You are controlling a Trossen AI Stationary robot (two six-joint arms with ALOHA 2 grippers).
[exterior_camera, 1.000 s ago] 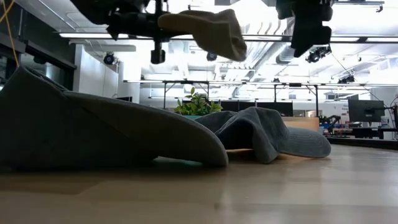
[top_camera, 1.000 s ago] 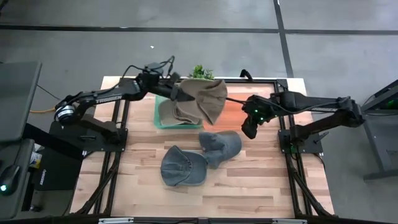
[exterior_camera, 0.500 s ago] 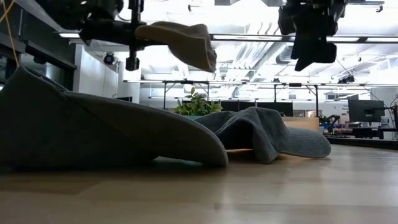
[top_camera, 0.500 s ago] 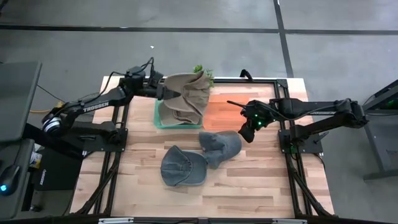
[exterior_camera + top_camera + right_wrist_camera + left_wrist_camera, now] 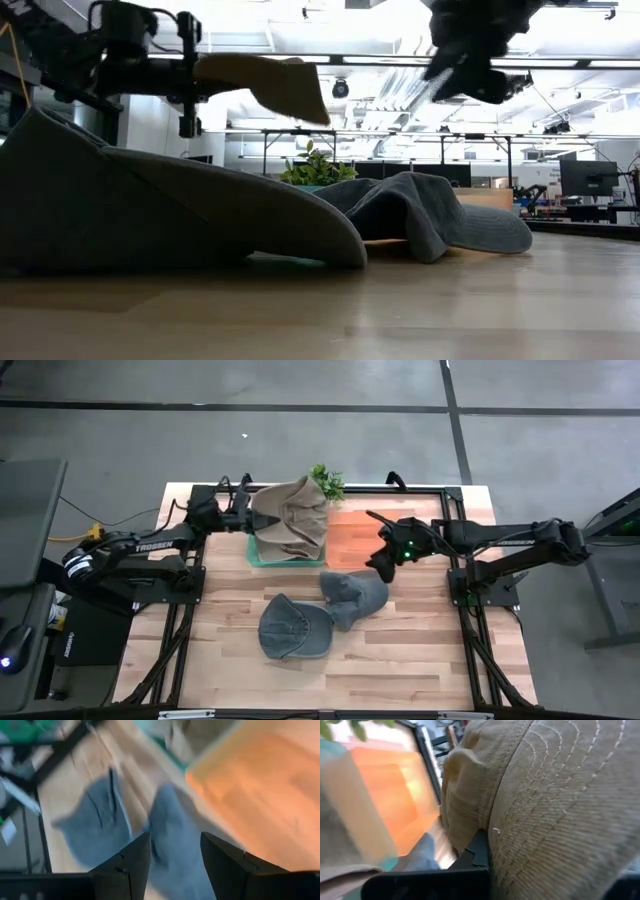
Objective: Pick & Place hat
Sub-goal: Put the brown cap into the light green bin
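High view: left gripper [image 5: 252, 520] clamped shut on the edge of a tan hat [image 5: 293, 520], which hangs out in front of its fingers, above the green bin [image 5: 254, 551]. More tan fabric lies in that bin under it. Right gripper [image 5: 378, 563] sits over the near edge of the orange tray [image 5: 352, 530], fingers parted, nothing between them. Just below and ahead of it a blue-grey cap [image 5: 352, 596] lies on the table [image 5: 400, 650], touching a second blue-grey cap [image 5: 292, 630] farther out toward the front. Small plant [image 5: 324, 479] behind the tan hat.

Low view: tan hat [image 5: 268, 86] held up in the air off the left gripper [image 5: 186, 72], clear of the table. Right gripper [image 5: 470, 75] hangs high, above the farther cap [image 5: 425, 212]. Near cap [image 5: 150, 205] fills the left foreground.

Left wrist view: tan hat [image 5: 560, 810] fills the frame, pinched right at the fingers; orange tray [image 5: 395, 795] beyond, blurred.

Right wrist view: fingers [image 5: 125, 865] apart, empty; both blue-grey caps [image 5: 175, 835] lie past them, orange tray [image 5: 255, 795] to one side.
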